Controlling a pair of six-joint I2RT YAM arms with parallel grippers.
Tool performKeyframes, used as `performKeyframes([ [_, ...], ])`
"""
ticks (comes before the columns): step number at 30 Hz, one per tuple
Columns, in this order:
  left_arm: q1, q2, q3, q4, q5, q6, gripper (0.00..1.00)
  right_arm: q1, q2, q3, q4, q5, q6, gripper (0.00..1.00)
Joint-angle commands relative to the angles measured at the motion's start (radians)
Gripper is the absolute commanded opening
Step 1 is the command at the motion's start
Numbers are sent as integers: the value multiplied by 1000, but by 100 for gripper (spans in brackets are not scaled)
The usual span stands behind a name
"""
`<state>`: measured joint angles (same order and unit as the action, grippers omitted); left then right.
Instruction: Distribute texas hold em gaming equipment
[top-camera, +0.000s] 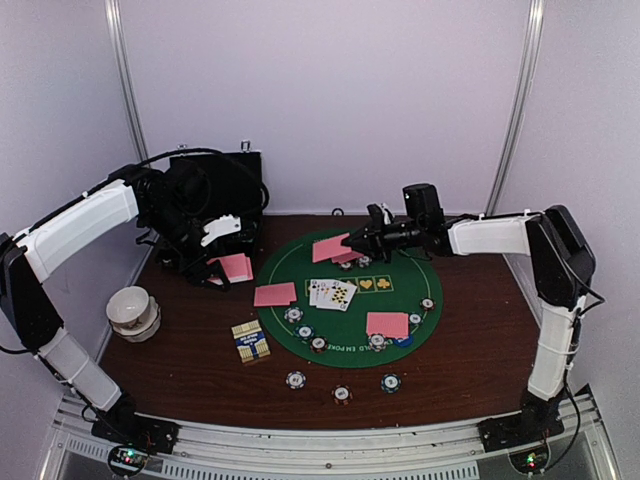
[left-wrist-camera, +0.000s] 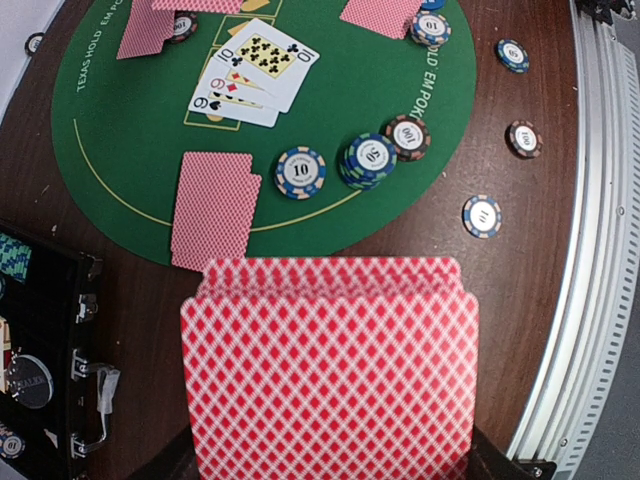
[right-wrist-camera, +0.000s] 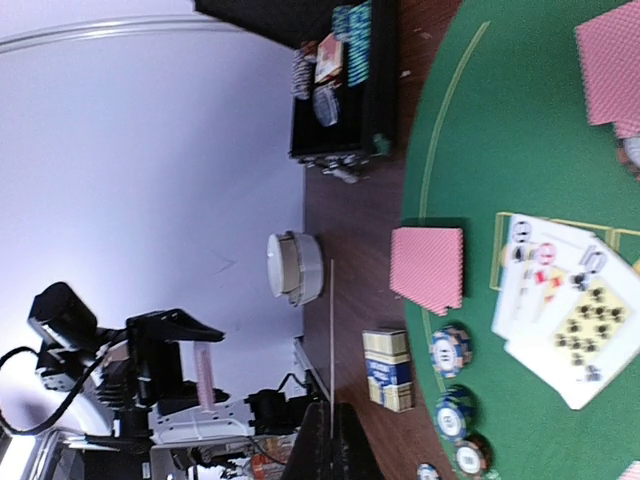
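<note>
My left gripper (top-camera: 222, 262) is shut on a deck of pink-backed cards (left-wrist-camera: 330, 370), held over the wooden table left of the green mat (top-camera: 430, 275). The deck hides its fingers in the left wrist view. My right gripper (top-camera: 352, 243) is shut on one pink-backed card (top-camera: 328, 248) above the mat's far side. The right wrist view shows that card edge-on (right-wrist-camera: 331, 330). Face-up cards (top-camera: 332, 293) lie at the mat's centre. Face-down pairs lie at the left (top-camera: 275, 294) and front right (top-camera: 387, 323). Striped chips sit on the mat (top-camera: 293, 314) and in front of it (top-camera: 342, 393). I cannot make out the disc buttons or the triangle marker.
The black chip case (top-camera: 215, 190) stands open at the back left. A white bowl (top-camera: 133, 311) sits at the left edge. A blue and yellow card box (top-camera: 250, 341) lies left of the mat's front. A metal rail (top-camera: 320, 440) runs along the near edge.
</note>
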<state>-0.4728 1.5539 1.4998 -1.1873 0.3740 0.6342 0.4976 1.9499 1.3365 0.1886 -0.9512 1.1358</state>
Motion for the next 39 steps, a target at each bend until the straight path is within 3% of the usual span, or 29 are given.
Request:
performKeyframes([
  [1, 3, -29, 4, 9, 8, 10, 0, -59, -39, -17, -218, 74, -215, 0],
  [7, 3, -32, 4, 9, 8, 10, 0, -109, 17, 35, -416, 188, -393, 0],
  [17, 3, -32, 7, 9, 13, 10, 0, -148, 88, 42, -413, 285, -469, 0],
  [28, 3, -33, 8, 9, 16, 11, 0, -184, 147, 70, -435, 289, -513, 0],
  [34, 3, -36, 4, 8, 17, 10, 0, -185, 147, 102, -518, 318, -564, 27],
  [39, 3, -24, 8, 9, 25, 4, 0, -183, 110, 129, -574, 335, -588, 37],
])
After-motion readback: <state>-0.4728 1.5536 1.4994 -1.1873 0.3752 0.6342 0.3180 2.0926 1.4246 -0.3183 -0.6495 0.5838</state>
